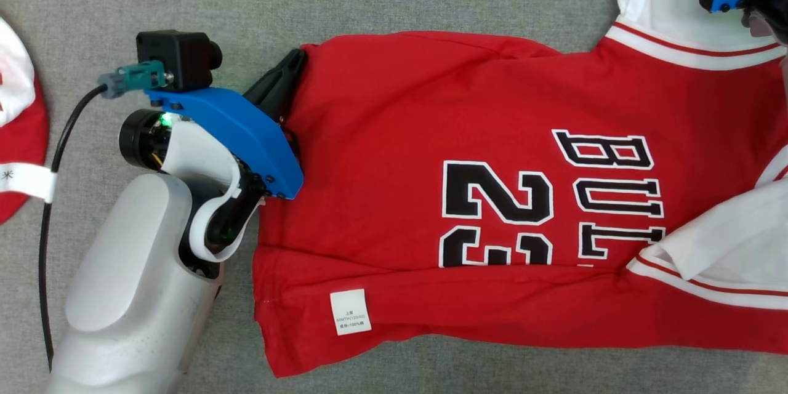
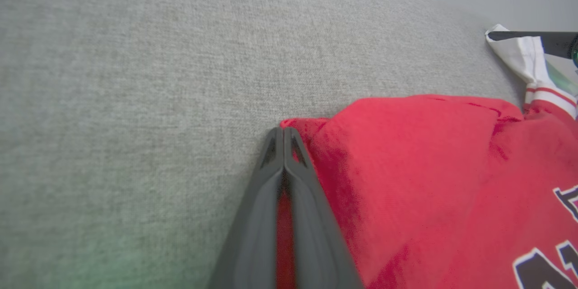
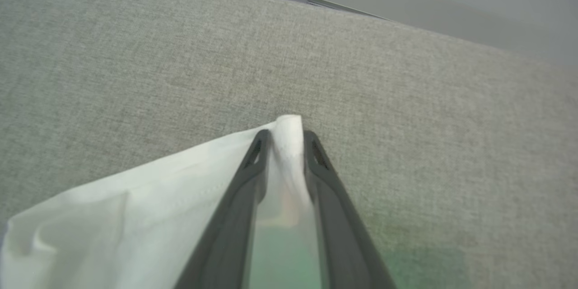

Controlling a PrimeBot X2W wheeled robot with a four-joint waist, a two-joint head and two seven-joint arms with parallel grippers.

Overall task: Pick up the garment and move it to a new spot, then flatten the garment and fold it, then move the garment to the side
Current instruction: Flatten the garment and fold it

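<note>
Jersey (image 1: 400, 104): "23", "BUL" in black print.

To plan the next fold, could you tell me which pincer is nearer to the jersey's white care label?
Left. The left pincer pinches a hem corner of the jersey, on the care label side; the right pincer straddles the white sleeve at the far end.

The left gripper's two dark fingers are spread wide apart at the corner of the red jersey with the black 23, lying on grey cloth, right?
No: the two dark fingers of the left gripper are pressed shut on the corner of the red jersey, with red fabric pinched between them, as the left wrist view shows.
</note>
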